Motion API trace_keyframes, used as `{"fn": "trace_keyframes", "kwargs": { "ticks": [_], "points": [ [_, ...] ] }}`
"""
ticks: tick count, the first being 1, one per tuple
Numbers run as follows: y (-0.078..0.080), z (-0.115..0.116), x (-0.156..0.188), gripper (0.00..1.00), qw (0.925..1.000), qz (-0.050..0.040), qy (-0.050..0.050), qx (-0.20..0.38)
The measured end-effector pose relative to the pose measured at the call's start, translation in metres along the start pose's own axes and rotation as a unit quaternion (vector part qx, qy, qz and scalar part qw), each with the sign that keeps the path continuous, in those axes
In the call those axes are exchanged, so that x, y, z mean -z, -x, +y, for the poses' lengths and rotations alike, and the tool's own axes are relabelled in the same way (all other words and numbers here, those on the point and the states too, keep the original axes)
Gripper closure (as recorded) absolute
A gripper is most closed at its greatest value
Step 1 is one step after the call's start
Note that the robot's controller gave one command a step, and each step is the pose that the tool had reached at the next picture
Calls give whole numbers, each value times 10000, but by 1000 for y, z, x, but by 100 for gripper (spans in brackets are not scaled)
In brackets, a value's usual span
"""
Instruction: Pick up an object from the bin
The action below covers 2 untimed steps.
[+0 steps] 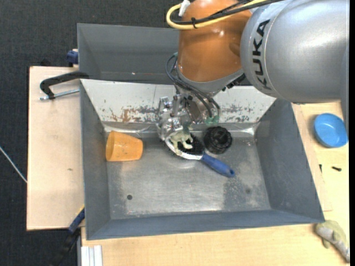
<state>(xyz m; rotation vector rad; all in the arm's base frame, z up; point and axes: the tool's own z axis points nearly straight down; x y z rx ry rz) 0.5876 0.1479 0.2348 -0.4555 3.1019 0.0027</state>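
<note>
Hand [176, 131] is low in the bin [194, 220], close to the back wall. It sits right over the pale head of a blue-handled tool [213, 164]. We cannot tell whether the hand is apart or together, because the orange wrist cover [208, 37] and the metalwork below it block our line of sight. With no grip confirmed, we treat the tool as not yet held.

The tool lies flat, with its head under the hand. Its handle runs away from the hand toward the front wall and the arm's side.

A black round part [217, 139] sits just beside the hand on the arm's side, close to the tool's head. It may be touching the head, but we can't resolve that.

Our read is that this is the grasp step and the descent is about done. To do it well:
- We grip across the narrow width at the head or neck, not along the handle.
- We keep off the black part so it isn't pinched in or knocked.
- The handle hangs off to one side, so we expect the tool to tip on lift.
- We lift straight up and confirm the tool comes with the hand before travelling.

Farther out, on the side away from the arm, an orange cup [123, 147] lies on its side. It is well apart from the hand and we see no interference from it.
</note>
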Motion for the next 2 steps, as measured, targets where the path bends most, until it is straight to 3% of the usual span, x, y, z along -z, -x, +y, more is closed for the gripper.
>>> {"fn": "trace_keyframes", "kwargs": {
  "ticks": [2],
  "points": [
    [0, 0, 0, 100, 10000, 0, 0, 1]
  ]
}}
